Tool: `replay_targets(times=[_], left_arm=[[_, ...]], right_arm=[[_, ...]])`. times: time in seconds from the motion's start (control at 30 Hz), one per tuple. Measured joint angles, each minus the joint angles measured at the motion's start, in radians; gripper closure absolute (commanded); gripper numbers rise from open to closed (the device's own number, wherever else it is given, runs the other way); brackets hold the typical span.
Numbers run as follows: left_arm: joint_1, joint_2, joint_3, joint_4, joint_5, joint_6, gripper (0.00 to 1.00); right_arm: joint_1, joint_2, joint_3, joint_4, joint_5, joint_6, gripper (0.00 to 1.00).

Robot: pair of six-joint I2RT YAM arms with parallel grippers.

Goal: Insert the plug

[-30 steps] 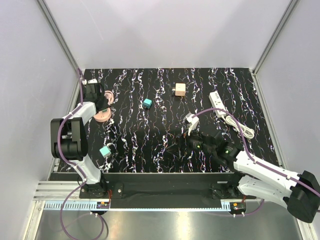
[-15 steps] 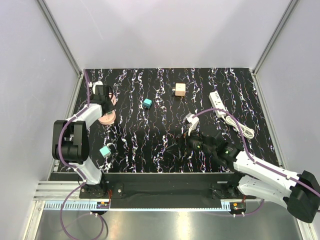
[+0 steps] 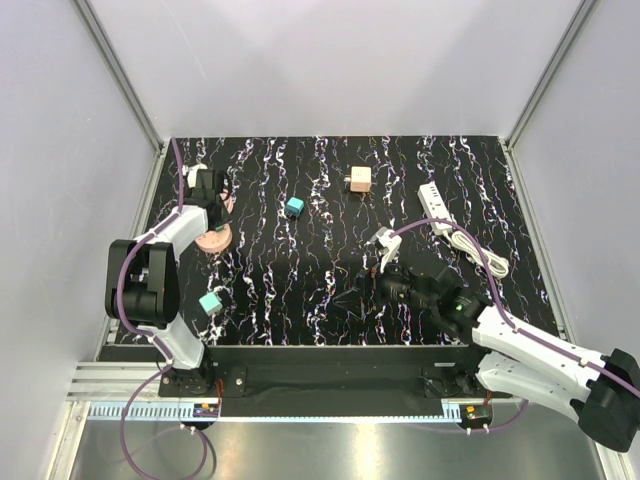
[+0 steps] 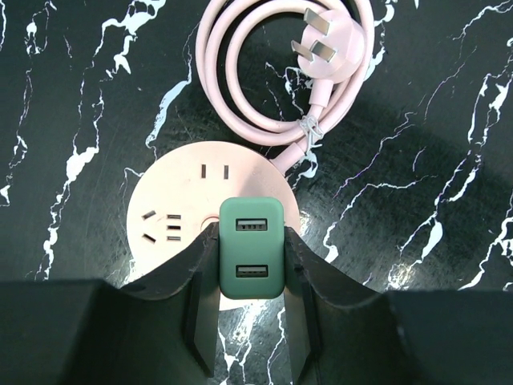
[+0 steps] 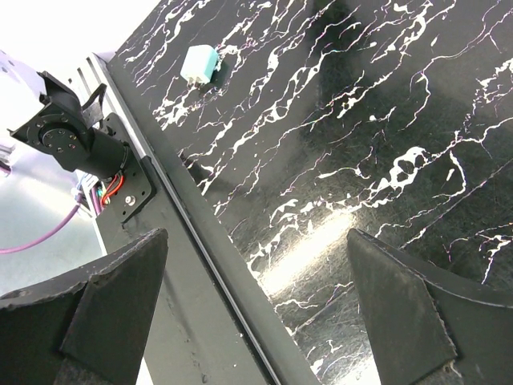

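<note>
The teal-blue plug (image 3: 294, 207) lies free on the black marbled table, right of my left gripper. My left gripper (image 3: 209, 210) is at the far left, over a round pink socket disc (image 3: 213, 240). In the left wrist view its fingers (image 4: 298, 273) are shut on a darker green block with two USB ports (image 4: 252, 249), which sits on the pink disc (image 4: 172, 208) beside its slots. My right gripper (image 5: 256, 305) is wide open and empty, well above the table's near edge; in the top view it (image 3: 362, 282) is near the middle front.
A white power strip (image 3: 436, 208) with a coiled cable lies at the right. A tan-brown cube (image 3: 359, 180) sits at the back middle. A mint-green cube (image 3: 210, 302) lies near the left arm's base, also in the right wrist view (image 5: 200, 62). The pink cord (image 4: 280, 72) coils beyond the disc.
My left gripper has shifted right and nearer, onto the pink disc, which slid slightly towards the front. My right arm has barely moved.
</note>
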Motion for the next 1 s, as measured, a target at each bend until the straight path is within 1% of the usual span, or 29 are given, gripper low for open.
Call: replay_targets(times=[0.5,0.83,1.0], left_arm=[[0.0,0.0,0.018,-0.048,0.013,0.067,1.0],[0.003,-0.014,0.017,-0.05,0.027,0.109,1.0],[0.052,-0.066,0.001,-0.034,0.103,0.115,1.0]], right_arm=[[0.0,-0.003,-0.001,0.0,-0.004,0.001,0.01],[0.0,0.013,-0.001,0.0,-0.006,0.002,0.0],[0.0,0.013,-0.001,0.0,-0.006,0.002,0.0]])
